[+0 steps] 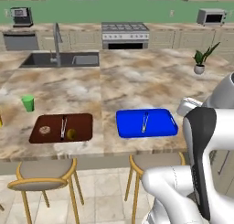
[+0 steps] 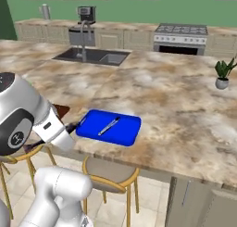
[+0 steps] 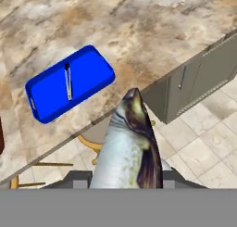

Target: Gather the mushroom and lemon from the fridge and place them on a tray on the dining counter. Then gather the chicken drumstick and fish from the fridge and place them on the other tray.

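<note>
Left base: marbled stone surface (image 1: 137, 81) carries a brown rectangular tray (image 1: 61, 128) at 8 o'clock, holding a pale mushroom (image 1: 45, 130) and a yellow lemon (image 1: 71, 134); glossy blue rectangular tray (image 1: 146, 123) at centre, with metal tongs (image 1: 144, 122) on it.

Right base: blue tray near the surface's front edge, at centre.

Hand: jaws clamped on a silvery dark-backed fish (image 3: 129, 147), 6 o'clock; blue tray at 10 o'clock, well apart.

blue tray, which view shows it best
The left base view: the blue tray lies square-on and whole, silver tongs on it. The hand view shows it whole but tilted; the right base view shows it slanted beside the arm.
</note>
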You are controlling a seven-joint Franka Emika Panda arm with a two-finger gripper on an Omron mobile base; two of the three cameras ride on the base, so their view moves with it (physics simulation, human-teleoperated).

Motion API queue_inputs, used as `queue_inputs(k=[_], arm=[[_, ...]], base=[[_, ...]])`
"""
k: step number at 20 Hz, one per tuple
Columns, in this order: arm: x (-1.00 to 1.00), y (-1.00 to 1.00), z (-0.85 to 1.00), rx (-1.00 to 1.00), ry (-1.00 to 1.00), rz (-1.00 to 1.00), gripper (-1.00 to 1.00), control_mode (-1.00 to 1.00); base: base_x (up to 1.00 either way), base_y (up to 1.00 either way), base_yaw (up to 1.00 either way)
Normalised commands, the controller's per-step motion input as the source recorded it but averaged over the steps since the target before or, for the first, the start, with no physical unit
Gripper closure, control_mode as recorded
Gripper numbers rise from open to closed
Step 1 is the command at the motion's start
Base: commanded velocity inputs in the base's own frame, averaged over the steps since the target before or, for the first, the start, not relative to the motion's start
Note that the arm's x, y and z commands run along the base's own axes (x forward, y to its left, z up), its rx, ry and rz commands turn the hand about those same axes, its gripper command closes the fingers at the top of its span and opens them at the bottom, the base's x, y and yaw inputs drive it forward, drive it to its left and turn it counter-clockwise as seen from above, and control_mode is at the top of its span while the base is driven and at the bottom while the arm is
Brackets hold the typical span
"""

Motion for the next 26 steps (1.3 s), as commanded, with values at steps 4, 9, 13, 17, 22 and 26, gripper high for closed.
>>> queue_inputs(k=[4, 9, 13, 17, 22, 26], arm=[[0.00, 0.00, 0.00, 0.00, 0.00, 0.00, 1.00, 1.00], [0.00, 0.00, 0.00, 0.00, 0.00, 0.00, 1.00, 1.00], [0.50, 0.03, 0.00, 0.00, 0.04, -0.01, 1.00, -1.00], [1.00, 0.00, -0.01, 0.04, 0.11, 0.00, 1.00, -1.00], [1.00, 0.33, -0.17, 0.01, 0.19, 0.04, 1.00, -1.00], [1.00, 0.56, -0.30, 0.00, 0.19, 0.08, 1.00, -1.00]], base=[[0.66, 0.42, -0.38], [0.70, 0.27, -0.26], [0.45, 0.07, -0.05], [0.00, 0.00, 0.00], [0.00, 0.00, 0.00], [0.00, 0.00, 0.00]])
